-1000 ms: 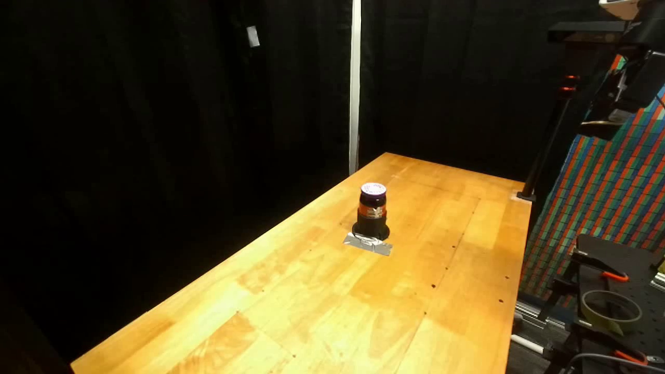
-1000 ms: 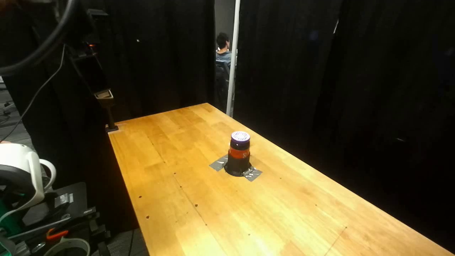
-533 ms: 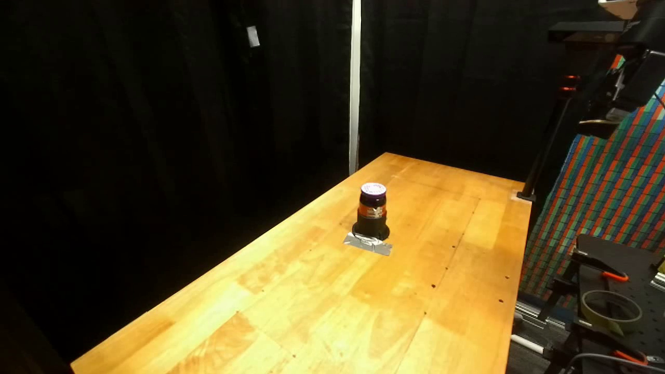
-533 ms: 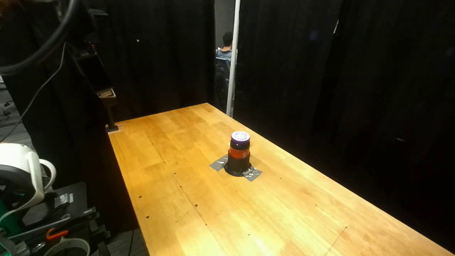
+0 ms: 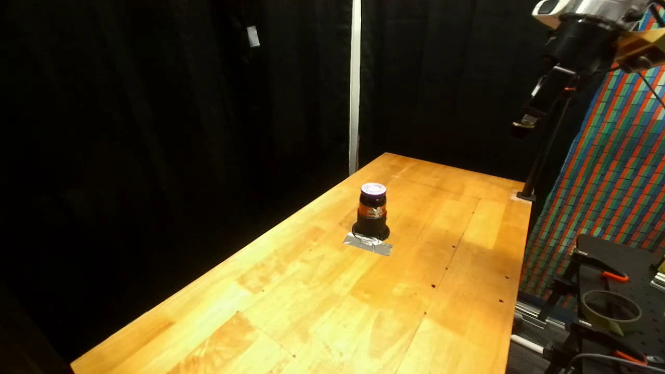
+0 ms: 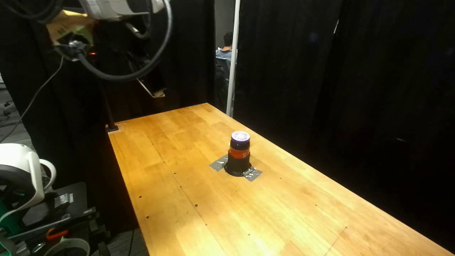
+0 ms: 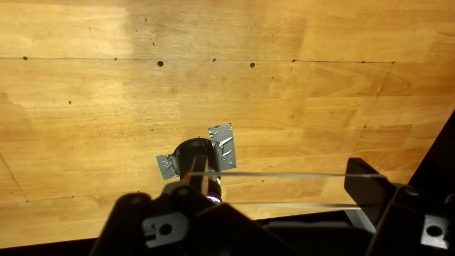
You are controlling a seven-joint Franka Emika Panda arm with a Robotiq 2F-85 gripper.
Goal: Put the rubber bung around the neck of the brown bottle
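Both exterior views: bottle (image 6: 239,150) orange-banded, white-topped.

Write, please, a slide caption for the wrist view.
The open pincer, a pale band stretched between its fingers, hovers above the table; one finger partly hides the brown bottle.

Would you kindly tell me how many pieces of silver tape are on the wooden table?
2. In the wrist view, one piece lies left of the black holder, the other piece right of it, both touching it; any tape underneath would be hidden.
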